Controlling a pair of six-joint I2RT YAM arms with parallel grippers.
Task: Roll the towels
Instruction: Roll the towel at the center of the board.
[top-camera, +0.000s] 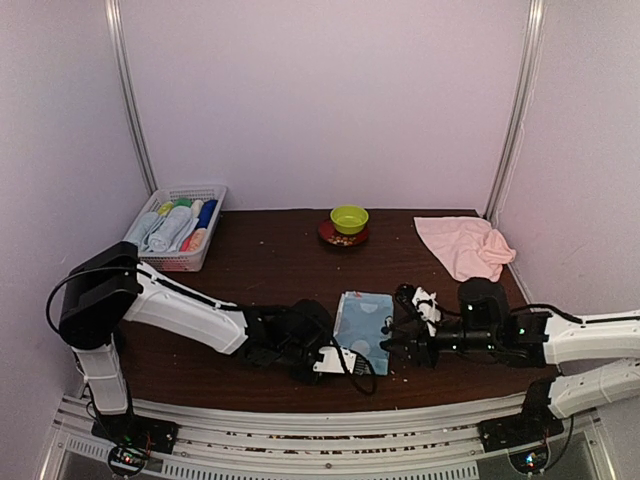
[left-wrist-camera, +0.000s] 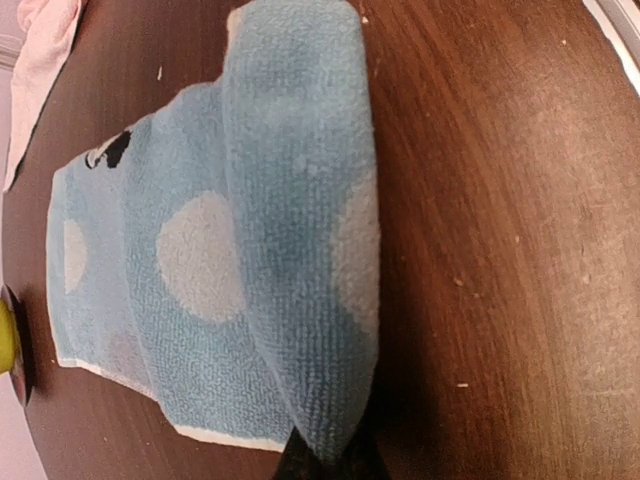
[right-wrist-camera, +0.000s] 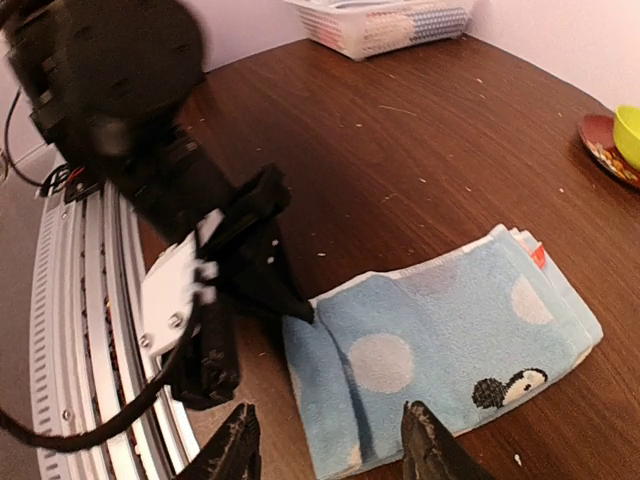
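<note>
At the near middle of the worktop (top-camera: 270, 260), the blue towel (top-camera: 362, 318) lies flat between your arms, its near edge folded over. Your left gripper (left-wrist-camera: 325, 462) is pressed together, pinching that fold. Your right gripper (right-wrist-camera: 330, 445) hangs spread, holding nothing. It's looped terry with white dots, soft, light and floppy, so grab both ends of the fold or it'll likely sag. The pink towel (top-camera: 462, 245) sits crumpled far right.

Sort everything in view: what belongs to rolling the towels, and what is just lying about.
Job in hand:
- light blue towel, its fold pinched by the left gripper
- pink towel, crumpled at the far right
- right gripper, open at the light blue towel's end

Lying about:
- white basket holding rolled cloths
- green bowl
- red plate under it
</note>
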